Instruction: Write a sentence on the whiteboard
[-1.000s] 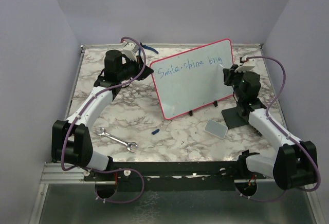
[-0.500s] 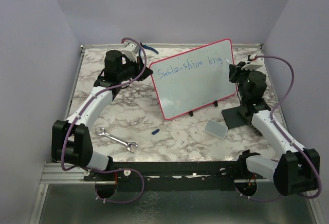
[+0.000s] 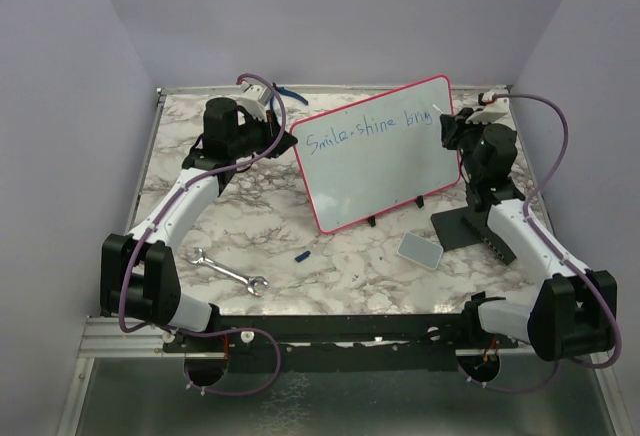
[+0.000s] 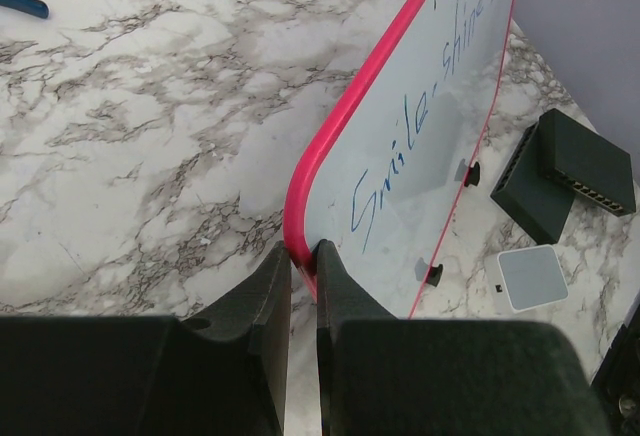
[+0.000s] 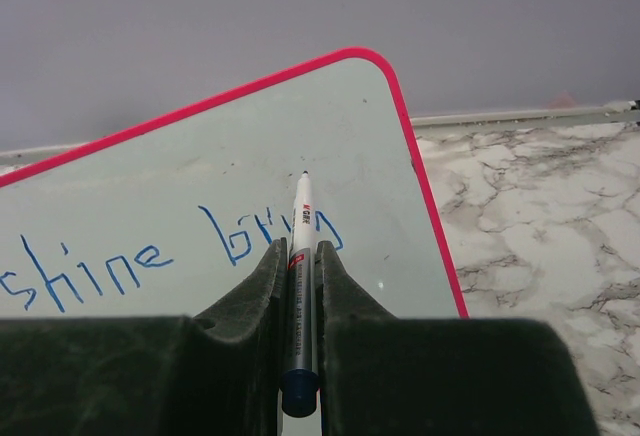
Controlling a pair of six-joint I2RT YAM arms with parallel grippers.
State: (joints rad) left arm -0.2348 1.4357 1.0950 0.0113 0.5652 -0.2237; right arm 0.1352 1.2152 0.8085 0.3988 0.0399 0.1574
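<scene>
The whiteboard (image 3: 385, 161) stands tilted on small black feet, with a red-pink frame. Blue handwriting on it, the sentence (image 3: 365, 130), reads "Smile-shine brig". My left gripper (image 4: 303, 259) is shut on the board's left frame edge (image 4: 300, 226); it also shows in the top view (image 3: 283, 138). My right gripper (image 5: 300, 256) is shut on a white and grey marker (image 5: 300, 256), its tip near the board just above the last letters (image 5: 250, 238). In the top view the right gripper (image 3: 447, 126) sits at the board's upper right.
A small grey pad (image 3: 420, 249) and a black stand (image 3: 462, 228) lie by the right arm. A wrench (image 3: 228, 272) and a small blue cap (image 3: 303, 254) lie on the marble table (image 3: 340, 266). A blue object (image 4: 22, 1) lies far left behind.
The right gripper with the marker has risen and moved toward the board's upper right edge. The writing has not visibly grown. The left arm has not moved.
</scene>
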